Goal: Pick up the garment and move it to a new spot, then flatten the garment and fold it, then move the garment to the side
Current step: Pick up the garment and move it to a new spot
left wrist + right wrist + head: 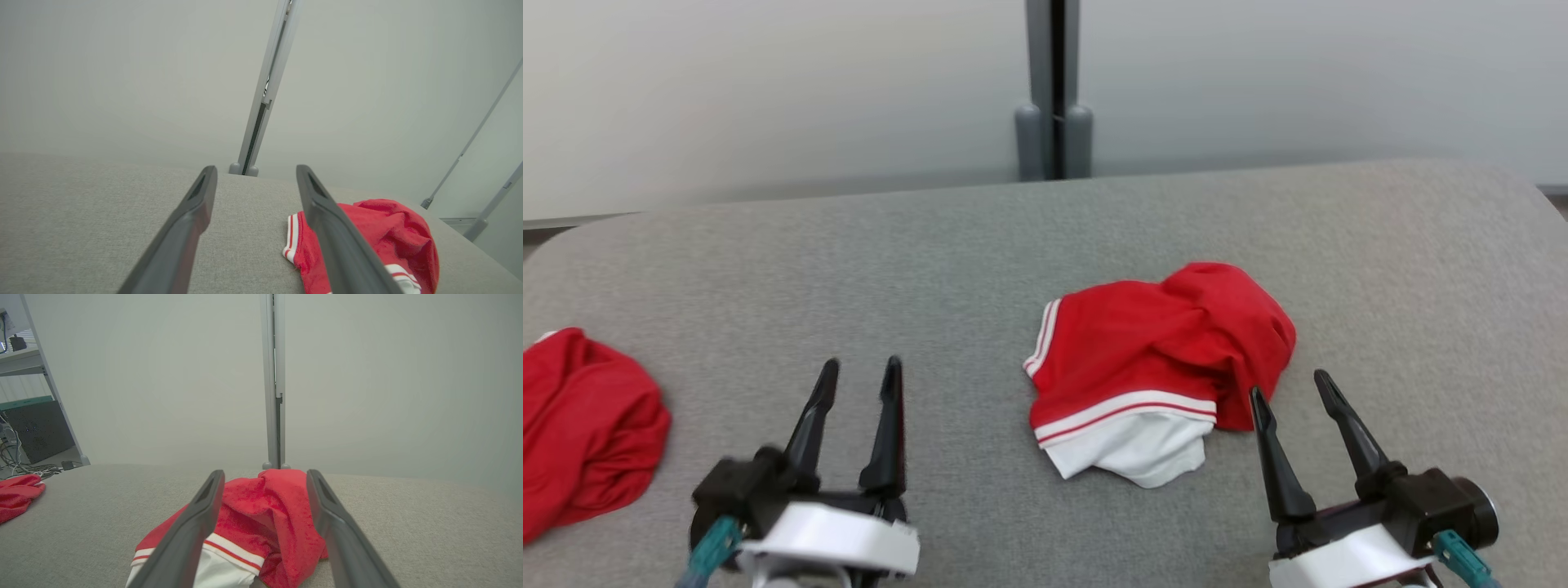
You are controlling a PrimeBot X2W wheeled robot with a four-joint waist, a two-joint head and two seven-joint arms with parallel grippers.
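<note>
Red with white-striped trim, the crumpled garment (1160, 359) lies on the grey desk (849, 245) just ahead of my right tool (1288, 384), well off from my left tool (862, 363), both spread wide and empty.

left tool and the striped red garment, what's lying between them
Nothing. In the head view the grey table is bare between the left tool and the striped garment.

The red garment (1168, 351) with white-striped trim lies crumpled in a heap, right of centre on the grey fabric surface (849, 261).
</note>
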